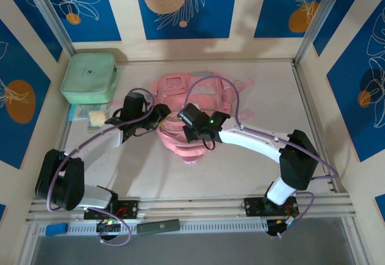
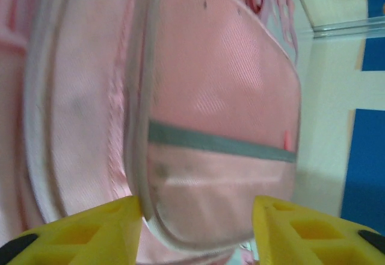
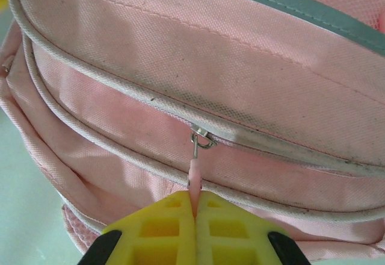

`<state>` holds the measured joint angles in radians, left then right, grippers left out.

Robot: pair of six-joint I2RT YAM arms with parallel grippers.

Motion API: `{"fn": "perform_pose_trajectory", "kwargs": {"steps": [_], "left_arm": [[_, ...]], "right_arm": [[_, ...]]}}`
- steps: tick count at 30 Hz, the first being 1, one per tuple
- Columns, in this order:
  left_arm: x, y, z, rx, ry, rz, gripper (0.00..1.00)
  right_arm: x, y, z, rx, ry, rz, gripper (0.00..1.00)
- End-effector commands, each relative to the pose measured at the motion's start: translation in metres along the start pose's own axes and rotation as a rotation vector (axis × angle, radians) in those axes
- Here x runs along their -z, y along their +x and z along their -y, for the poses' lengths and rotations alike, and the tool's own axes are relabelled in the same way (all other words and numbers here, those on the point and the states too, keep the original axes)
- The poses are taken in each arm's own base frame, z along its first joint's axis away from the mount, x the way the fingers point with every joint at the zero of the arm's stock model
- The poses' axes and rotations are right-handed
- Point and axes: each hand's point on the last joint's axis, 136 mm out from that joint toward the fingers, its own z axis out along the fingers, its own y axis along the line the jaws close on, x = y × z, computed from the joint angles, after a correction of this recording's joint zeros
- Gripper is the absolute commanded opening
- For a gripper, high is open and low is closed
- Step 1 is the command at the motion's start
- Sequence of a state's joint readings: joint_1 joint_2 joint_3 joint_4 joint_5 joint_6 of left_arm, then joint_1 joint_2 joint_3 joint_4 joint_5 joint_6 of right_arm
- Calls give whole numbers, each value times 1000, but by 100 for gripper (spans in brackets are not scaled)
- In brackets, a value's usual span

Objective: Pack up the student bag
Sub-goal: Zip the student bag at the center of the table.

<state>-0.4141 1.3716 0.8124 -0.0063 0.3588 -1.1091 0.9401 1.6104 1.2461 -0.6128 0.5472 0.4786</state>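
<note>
Right wrist reveals fingers [image 3: 162,232] pinching student bag [image 3: 180,54]'s zip-pull [image 3: 194,177].

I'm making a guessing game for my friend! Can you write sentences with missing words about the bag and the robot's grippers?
The student bag is ____ in colour.
The right gripper is ____ on the bag's zipper pull.
The left gripper has its jaws ____, with the bag's edge between them.
The mint-green case lies on the ____ arm's side of the table.
Missing words: pink, shut, open, left.
</note>
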Motion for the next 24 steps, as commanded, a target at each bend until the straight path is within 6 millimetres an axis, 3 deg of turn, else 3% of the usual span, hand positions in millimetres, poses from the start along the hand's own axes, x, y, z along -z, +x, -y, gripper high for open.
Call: {"fn": "perform_pose_trajectory", "kwargs": {"steps": [1, 7, 9, 11, 15, 18, 24], "left_arm": [[-3, 8, 15, 129, 77, 43, 54], [-18, 22, 4, 230, 19, 95, 55], [-25, 24, 10, 241, 37, 97, 53], [-28, 25, 12, 246, 34, 109, 47], [-29, 19, 9, 217, 1, 129, 22], [-22, 10, -3, 187, -49, 135, 1], [0, -21, -26, 69, -65, 30, 0]], "right_arm": [[0, 1, -3, -17, -33, -6, 0], [-4, 2, -4, -21, -40, -4, 0], [-5, 1, -4, -23, -40, -5, 0], [-6, 0, -2, -30, -41, -5, 0], [-9, 1, 5, -29, -20, -10, 0], [-7, 5, 16, -50, -22, -20, 0], [-4, 30, 69, -82, 89, -35, 0]]}}
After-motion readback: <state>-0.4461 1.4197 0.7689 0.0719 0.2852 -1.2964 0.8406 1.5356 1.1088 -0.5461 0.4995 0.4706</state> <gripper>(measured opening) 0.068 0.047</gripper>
